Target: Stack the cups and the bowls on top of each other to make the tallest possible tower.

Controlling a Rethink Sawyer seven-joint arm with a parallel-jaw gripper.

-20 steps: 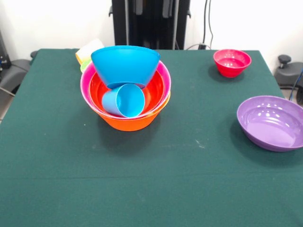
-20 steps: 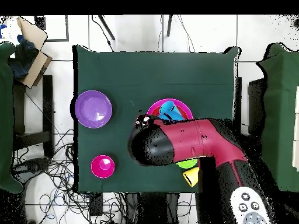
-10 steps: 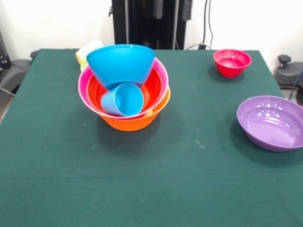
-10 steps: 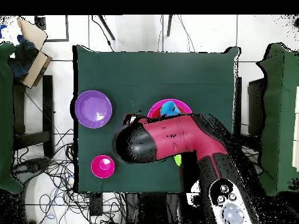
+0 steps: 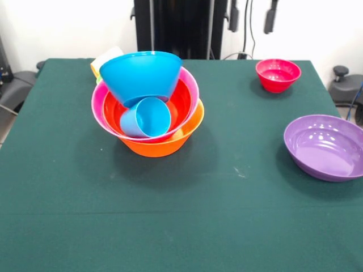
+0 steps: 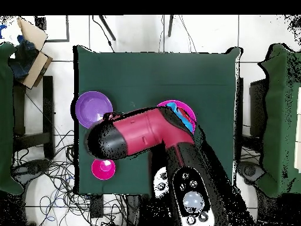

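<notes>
Front and overhead views of the stacking task. The tower (image 5: 148,107) stands left of centre on the green counter (image 5: 187,215): the large orange bowl (image 5: 164,144) is its base, with the pink bowl (image 5: 100,107) and the red-orange bowl (image 5: 184,102) nested inside. The light blue cup (image 5: 146,118) lies on its side in them, mouth toward the camera. The blue bowl (image 5: 140,76) sits tilted on top, propped by the cup rather than seated. Over the past second the arm (image 6: 138,132) has swung off the tower toward the counter's other side. The nested bowls lean slightly further to the left than a second ago. The hand (image 5: 252,17) now shows at the front view's top edge, its two fingers well apart with nothing between them, hanging above and in front of the magenta bowl (image 5: 278,75). The purple bowl (image 5: 323,146) lies loose, well apart from the tower. The yellow-orange cup (image 5: 105,59) stands just behind the tower. The move suggests the magenta bowl is the next piece to fetch. The tower is low and unevenly seated, so a further piece may slide off the tilted blue bowl.
</notes>
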